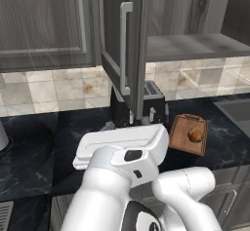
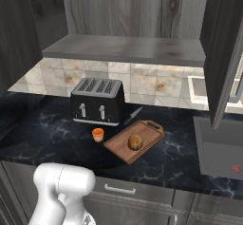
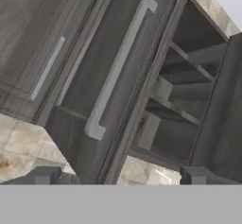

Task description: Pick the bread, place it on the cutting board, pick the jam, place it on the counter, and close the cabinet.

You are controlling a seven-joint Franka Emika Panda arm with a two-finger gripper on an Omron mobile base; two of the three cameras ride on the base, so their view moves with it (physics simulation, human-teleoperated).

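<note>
Gripper: the two-finger gripper (image 3: 121,176) shows as two dark fingertips at the bottom of the hand view, set wide apart with nothing between them.
Ahead of the gripper: the dark grey wood-grain wall cabinet (image 3: 184,90), its left door (image 3: 111,76) swung open, long silver bar handle (image 3: 118,67) facing the camera. Bare shelves show beyond the door's edge.
Door edge: in the left base view the open door (image 1: 122,45) stands out over the counter, its lower corner above the toaster.
Right door: also open (image 2: 227,53), jutting forward at the right of the right base view.
Counter: dark black marble worktop with thin pale veins (image 2: 52,134).
Toaster: black four-slot toaster (image 2: 98,100) against the tiled wall.
Jam: tiny orange cup-shaped jar (image 2: 98,134) on the counter, just in front of the toaster, near the board's left corner.
Cutting board: flat reddish-brown wooden board (image 2: 147,131), right of the jar.
Bread: small round golden-brown bun (image 2: 135,142) resting on the board.
Writing: none readable.
</note>
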